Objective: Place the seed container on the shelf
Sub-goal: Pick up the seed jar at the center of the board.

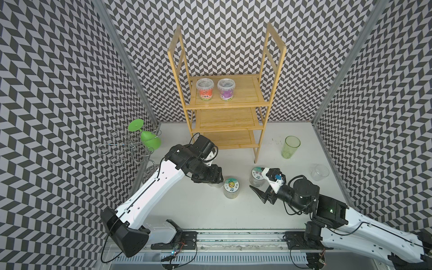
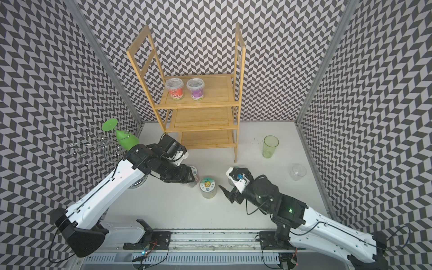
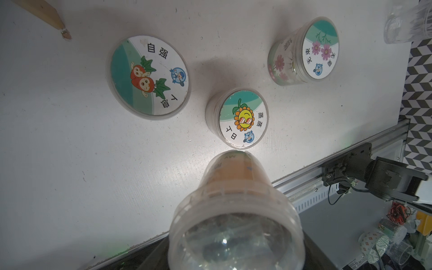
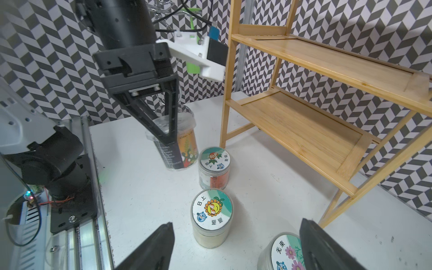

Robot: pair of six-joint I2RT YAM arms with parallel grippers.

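While the bamboo shelf (image 1: 245, 91) stands far at the back of the table (image 1: 233, 215), two tubs (image 1: 205, 90) sit on its highest board. Near and left of it, the left gripper (image 4: 173, 139) is clamped on the seed container (image 4: 187, 145), a clear tub with an orange label, lifted well above the table beside the sunflower-lid jar (image 1: 231, 187). On the right, the right gripper (image 4: 236, 247) hovers with fingers apart and empty, near the pink-flower jar (image 1: 256, 174).

The left arm (image 1: 154, 190) and right arm (image 1: 378, 236) each comprise white moulded link shells with recessed screw holes, black joint housings, loose black cables, a white wrist bracket (image 1: 275, 185) and black tapered fingers (image 4: 154, 247); the right arm carries a lit green indicator (image 1: 331, 210).
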